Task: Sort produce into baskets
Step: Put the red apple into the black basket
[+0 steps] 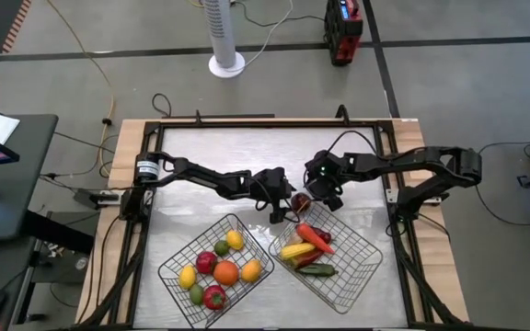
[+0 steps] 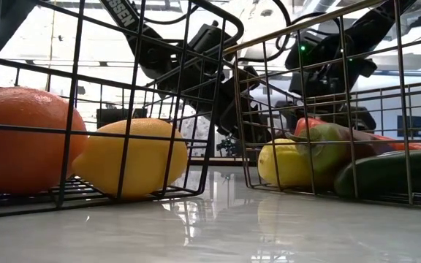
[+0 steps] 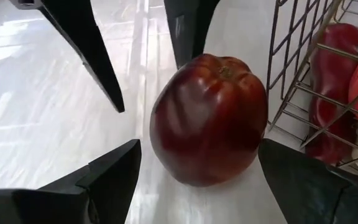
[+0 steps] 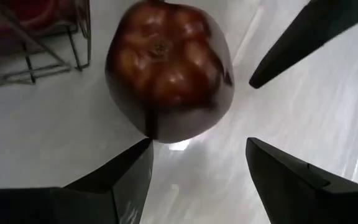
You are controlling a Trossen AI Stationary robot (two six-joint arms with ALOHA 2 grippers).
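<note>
The left basket holds round pieces: an orange, lemons and red and green fruit. The left gripper stands at table centre, just behind the gap between the baskets, jaws wide open and holding nothing; its wrist view shows a dark red apple on the table between the fingers, not yet touched. The right gripper faces it from the other side, jaws also open and empty, the same apple just ahead of its fingers. The right basket lies just beside the apple and holds long pieces, a carrot among them. The step in hand appears to be the pick of this apple, seemingly the last piece outside the baskets. Only one arm should take it; hold the other clear to avoid a finger clash. Centre the jaws on the widest part, since the glossy, rounded skin may slip, and close squarely. Lift clear above the wire rim before crossing it.
</note>
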